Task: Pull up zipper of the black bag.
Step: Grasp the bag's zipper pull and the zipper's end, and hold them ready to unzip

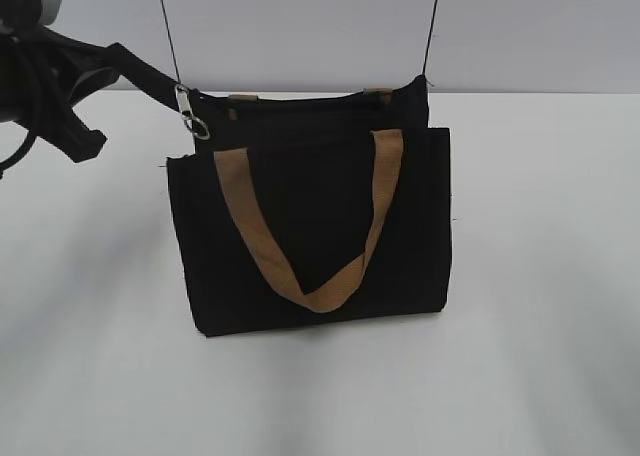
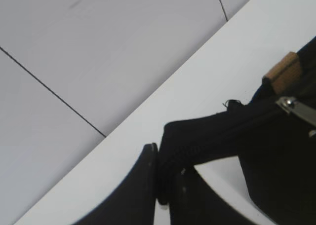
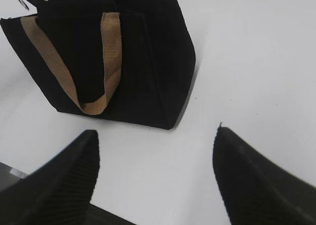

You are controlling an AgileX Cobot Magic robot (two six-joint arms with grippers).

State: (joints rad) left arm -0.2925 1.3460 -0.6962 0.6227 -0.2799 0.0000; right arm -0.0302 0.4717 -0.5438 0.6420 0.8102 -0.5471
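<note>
The black bag (image 1: 310,226) stands upright mid-table with a tan strap (image 1: 300,276) hanging down its front. The zipper (image 1: 290,98) runs along its top edge, and the silvery pull tab (image 1: 190,113) hangs at the top left corner. My left gripper (image 1: 112,58) is shut on a black fabric tail (image 2: 207,136) that stretches out from that corner; the jaws (image 2: 159,161) pinch its end, and the pull tab (image 2: 296,109) lies further along. My right gripper (image 3: 155,151) is open and empty above the table, in front of the bag (image 3: 148,62). It is outside the exterior view.
The white table (image 1: 540,326) stretches around the bag on all sides. A grey panelled wall (image 1: 300,26) rises just behind the table's far edge. The left arm's body (image 1: 40,86) fills the upper left corner.
</note>
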